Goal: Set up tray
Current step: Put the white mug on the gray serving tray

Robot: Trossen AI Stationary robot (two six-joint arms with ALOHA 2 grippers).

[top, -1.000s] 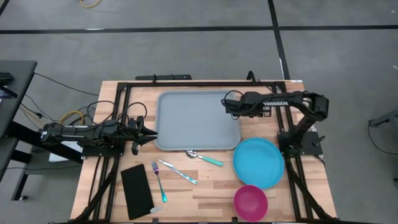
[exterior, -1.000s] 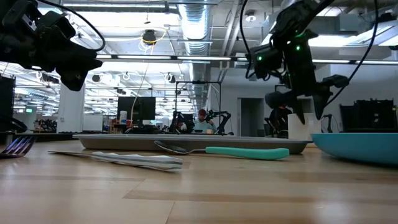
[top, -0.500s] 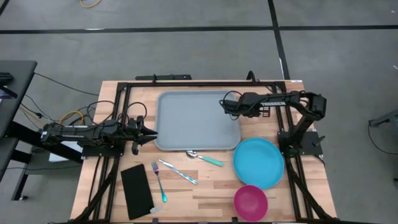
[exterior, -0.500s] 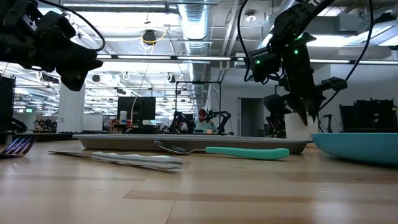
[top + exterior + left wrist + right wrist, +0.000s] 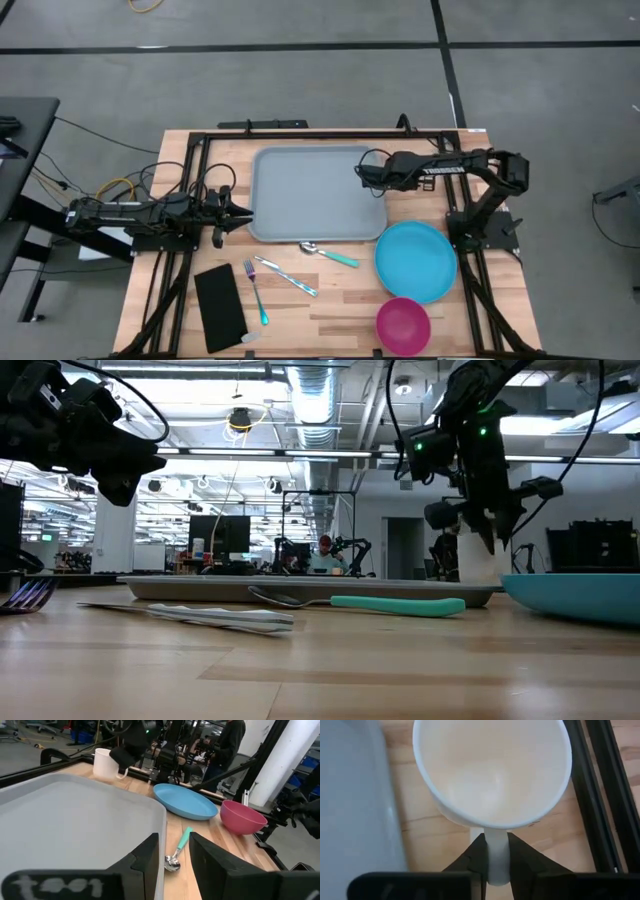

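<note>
My right end effector (image 5: 495,855) pinches the white mug (image 5: 492,772) by its handle, right of the tray (image 5: 315,192), for loading; left end effector (image 5: 172,852) idles part-open, empty, frame left.

You are looking into a robotics lab: a wooden worktop (image 5: 330,300) on a black frame, grey floor, exposed ceiling pipes (image 5: 320,400), monitors (image 5: 222,535), and other robot arms (image 5: 345,545) behind.
</note>
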